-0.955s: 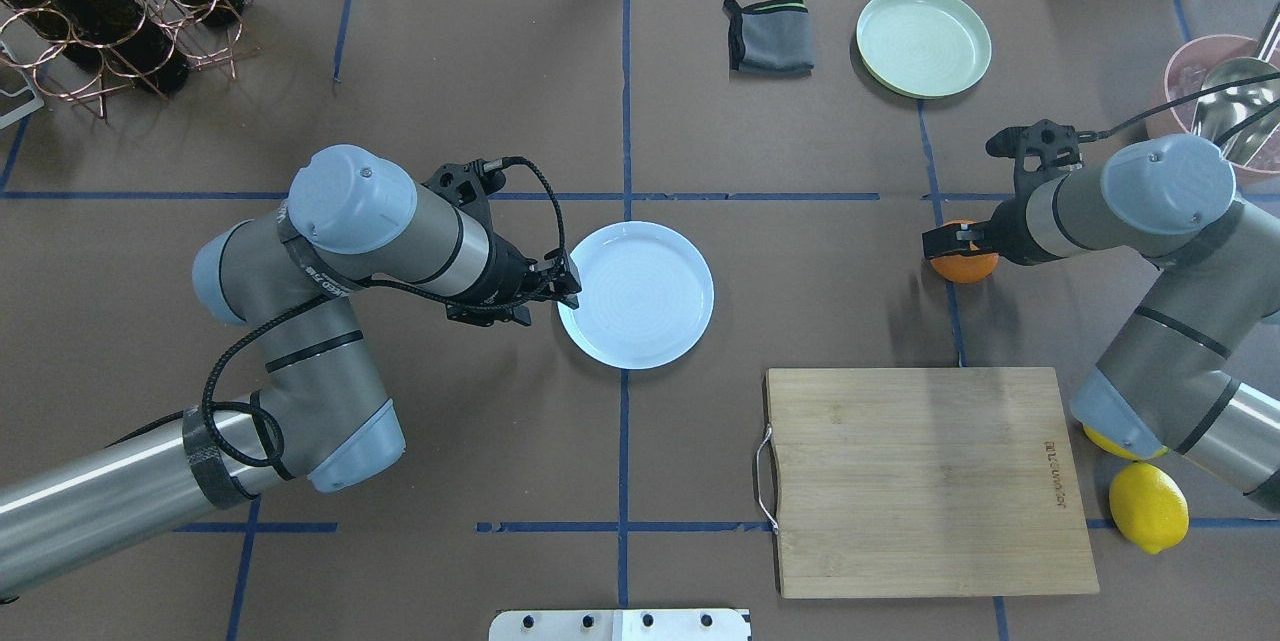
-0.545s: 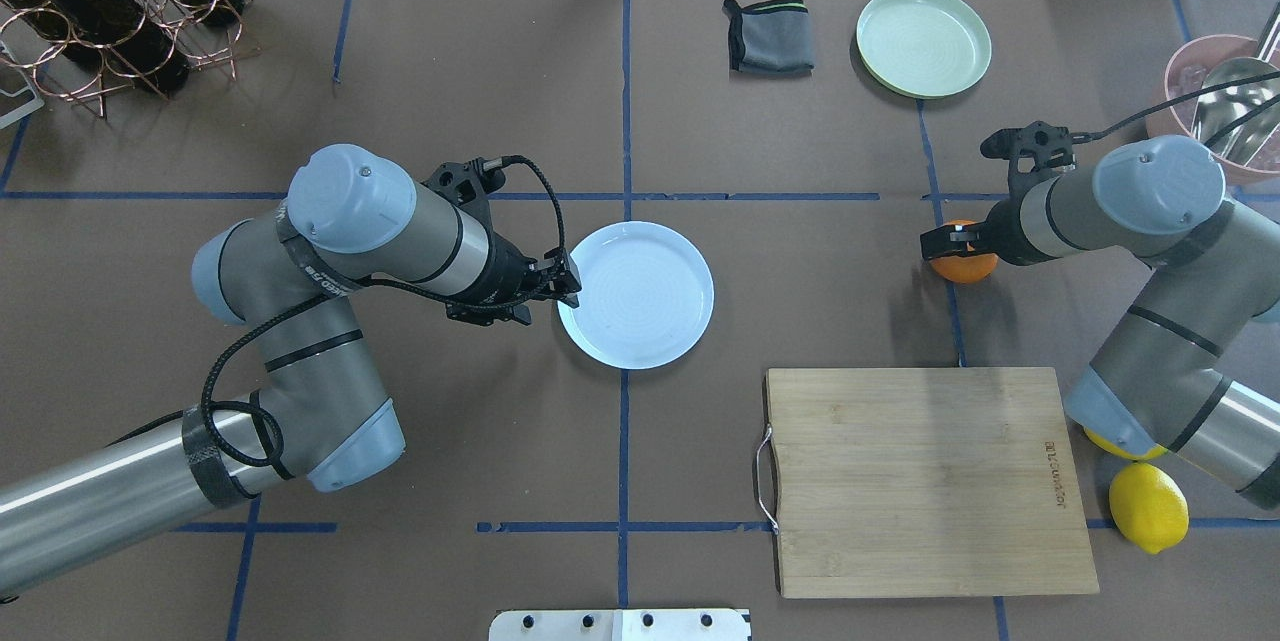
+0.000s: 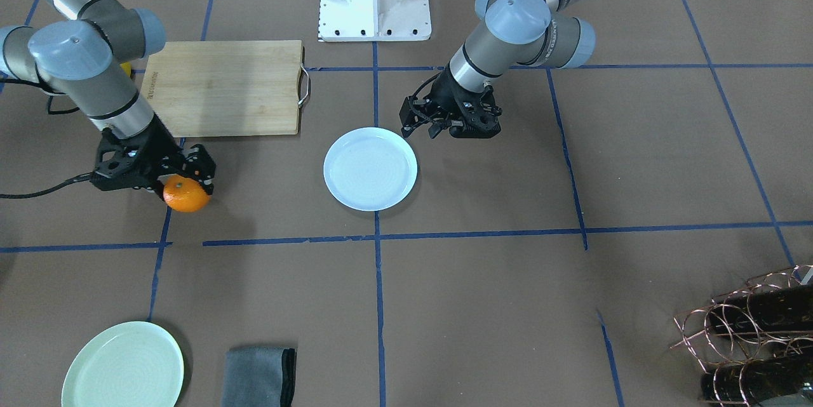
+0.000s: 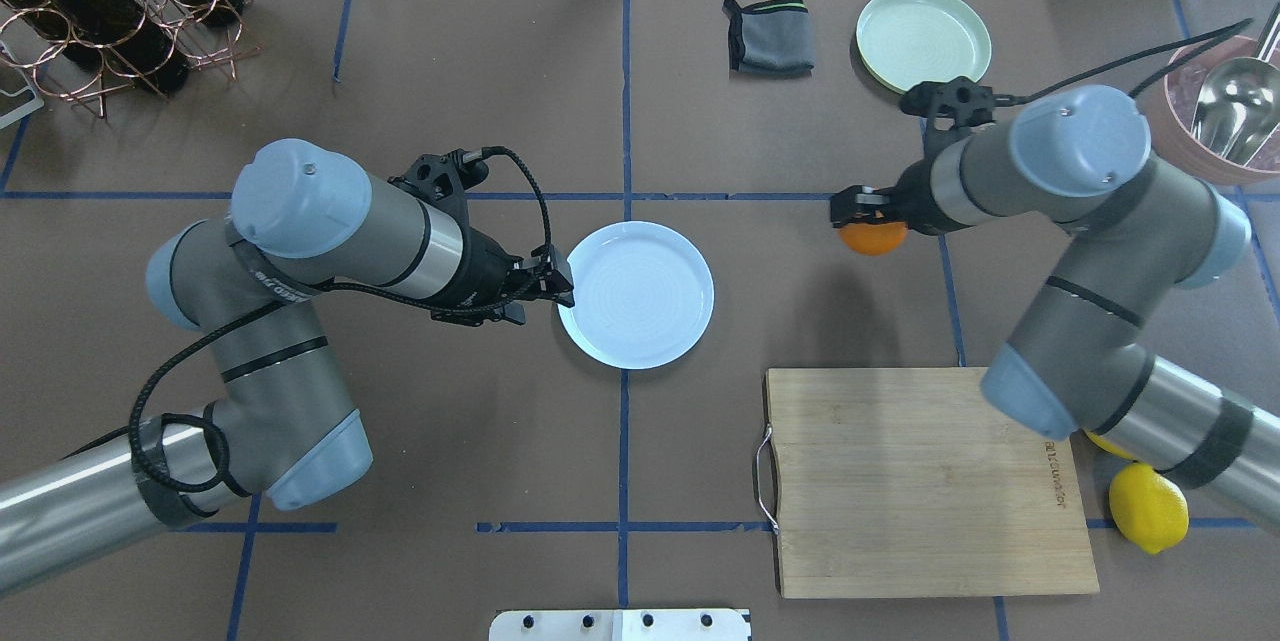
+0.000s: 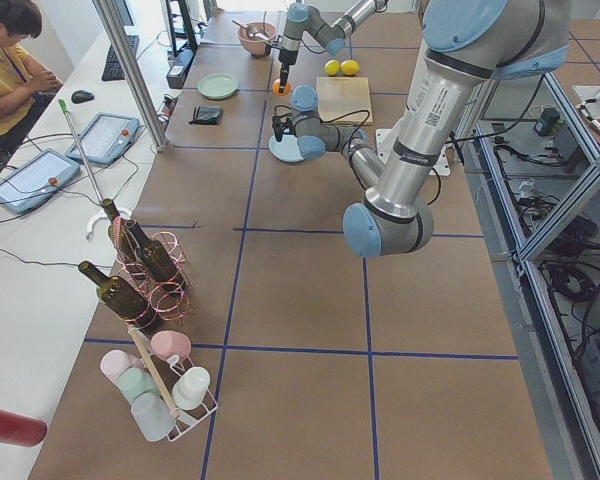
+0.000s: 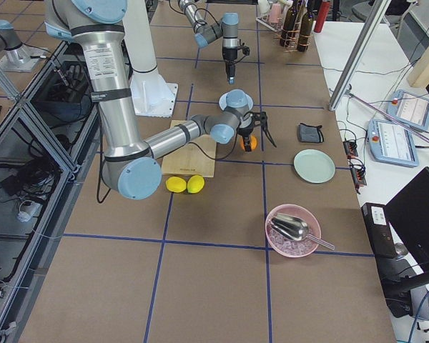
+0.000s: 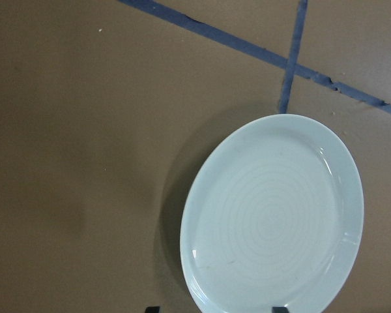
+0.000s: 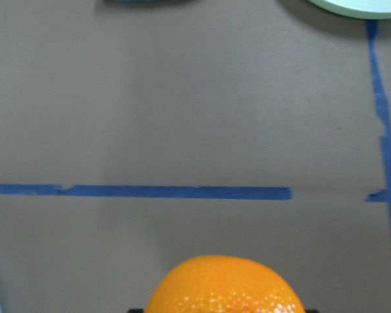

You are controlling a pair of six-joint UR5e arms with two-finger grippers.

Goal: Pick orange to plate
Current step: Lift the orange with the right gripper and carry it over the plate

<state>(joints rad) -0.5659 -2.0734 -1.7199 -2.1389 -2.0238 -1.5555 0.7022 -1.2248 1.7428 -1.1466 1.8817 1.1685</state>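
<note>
The orange (image 4: pixel 874 238) hangs above the table with my right gripper (image 4: pixel 868 219) shut on it, some way right of the white plate (image 4: pixel 637 294). In the front-facing view the orange (image 3: pixel 186 196) sits between the right gripper's (image 3: pixel 185 185) fingers, left of the plate (image 3: pixel 370 168). The right wrist view shows the orange's top (image 8: pixel 225 287) at the bottom edge. My left gripper (image 4: pixel 556 284) hovers open at the plate's left rim with nothing in it. The plate (image 7: pixel 274 215) is bare in the left wrist view.
A bamboo cutting board (image 4: pixel 925 476) lies in front of the right arm, with two lemons (image 4: pixel 1148 506) beside it. A mint-green plate (image 4: pixel 923 41), a grey cloth (image 4: pixel 768 36) and a pink bowl with a scoop (image 4: pixel 1225 101) stand at the back right. A wine rack (image 4: pixel 110 1) is back left.
My right gripper has lifted the orange off the table and carried it left, toward the white plate. The left arm's elbow shifted; its gripper stays by the plate's rim.
</note>
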